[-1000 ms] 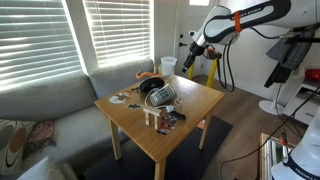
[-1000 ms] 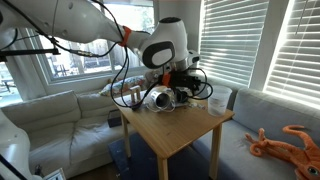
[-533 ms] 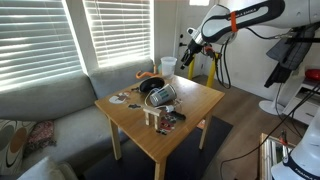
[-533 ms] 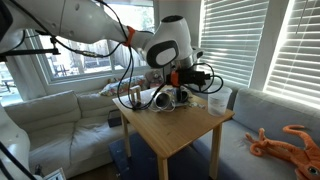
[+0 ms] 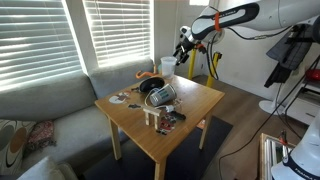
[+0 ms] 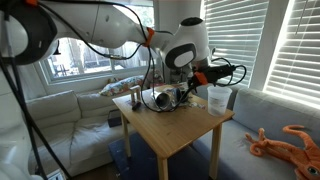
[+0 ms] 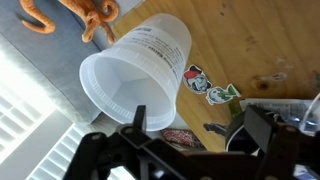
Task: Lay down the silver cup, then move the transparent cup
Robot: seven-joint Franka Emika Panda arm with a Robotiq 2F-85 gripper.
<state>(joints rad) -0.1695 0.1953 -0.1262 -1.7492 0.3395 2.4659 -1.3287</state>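
hovering near transparent cup (image 7: 138, 72), fingers (image 7: 137, 122) apart

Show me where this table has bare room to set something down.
Bare wood lies between the silver cup and the table edge away from the sofa, and at the near corner. Crowded: the middle, and the far corner with the transparent cup.
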